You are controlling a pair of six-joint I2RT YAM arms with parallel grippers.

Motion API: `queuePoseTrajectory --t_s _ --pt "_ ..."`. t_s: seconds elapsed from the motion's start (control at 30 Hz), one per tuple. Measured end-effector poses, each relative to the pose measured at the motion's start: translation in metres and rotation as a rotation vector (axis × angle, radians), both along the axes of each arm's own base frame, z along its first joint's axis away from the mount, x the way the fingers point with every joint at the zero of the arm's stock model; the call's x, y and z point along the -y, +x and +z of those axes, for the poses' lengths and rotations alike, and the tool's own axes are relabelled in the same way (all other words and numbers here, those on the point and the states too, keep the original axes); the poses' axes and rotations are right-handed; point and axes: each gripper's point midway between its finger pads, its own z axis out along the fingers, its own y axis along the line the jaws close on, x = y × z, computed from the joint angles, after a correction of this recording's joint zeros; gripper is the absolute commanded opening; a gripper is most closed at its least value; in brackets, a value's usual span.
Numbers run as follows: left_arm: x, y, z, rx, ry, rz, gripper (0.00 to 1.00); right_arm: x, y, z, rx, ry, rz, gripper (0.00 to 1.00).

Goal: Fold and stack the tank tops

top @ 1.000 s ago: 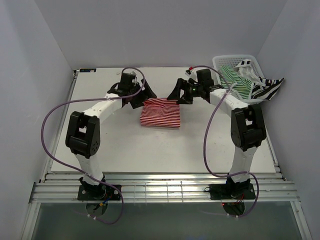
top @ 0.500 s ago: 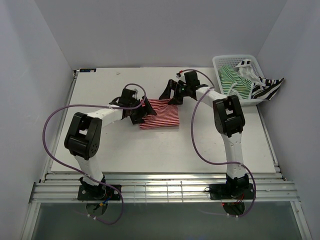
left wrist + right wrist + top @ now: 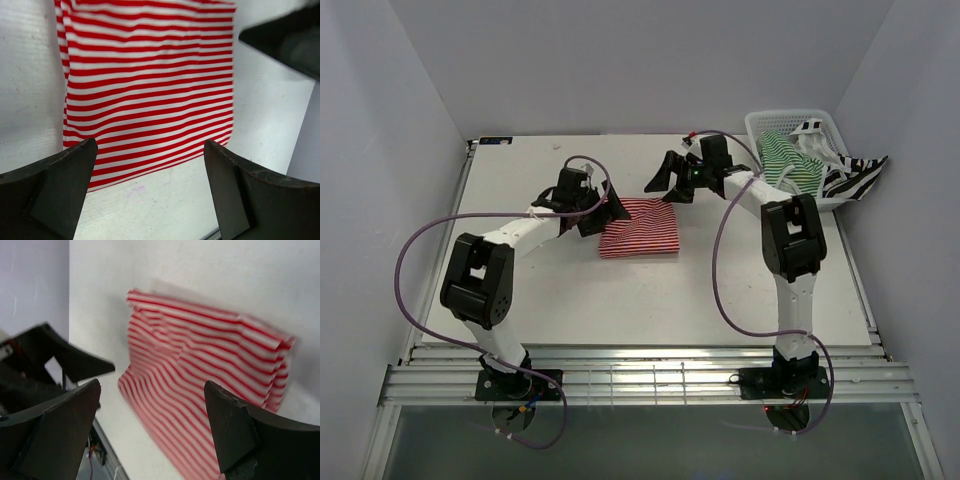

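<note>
Table [image 3: 570, 300]: we see the red-and-white top [image 3: 640, 228] folded at its middle
Basket [image 3: 761, 124]: only our overhead view shows the green-and-white top [image 3: 783, 156] and black-and-white top [image 3: 856, 177] there
Grippers: left gripper [image 3: 150, 145] and right gripper [image 3: 152, 385] spread wide, empty

red-and-white top [image 3: 150, 75] cut off at upper edge, green-and-white top [image 3: 782, 158] partly hidden in basket [image 3: 786, 113]

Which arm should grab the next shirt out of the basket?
Probably the right arm. The basket holding the green-and-white top and black-and-white top sits in the far right corner, on that arm's side. The right gripper is open and nearer; the left gripper is left of the folded red-and-white top.
</note>
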Motion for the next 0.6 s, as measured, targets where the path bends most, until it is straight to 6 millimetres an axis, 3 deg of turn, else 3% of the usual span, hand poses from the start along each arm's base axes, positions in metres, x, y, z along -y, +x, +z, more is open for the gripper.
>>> queuePoseTrajectory --t_s 0.17,0.27,0.4,0.6 --pt "0.001 0.017 0.047 0.124 -0.023 0.023 0.98 0.016 -0.056 0.059 0.077 0.062 0.033 0.9" --pt "0.003 0.032 0.068 0.187 -0.043 0.025 0.98 0.018 -0.084 0.077 0.123 0.105 0.056 0.9" --pt "0.01 0.053 0.066 0.221 -0.057 0.026 0.98 0.019 -0.117 0.053 0.068 0.117 0.07 0.9" --pt "0.013 0.08 -0.002 0.133 -0.017 0.04 0.98 0.022 -0.147 -0.005 -0.092 0.111 0.054 0.9"
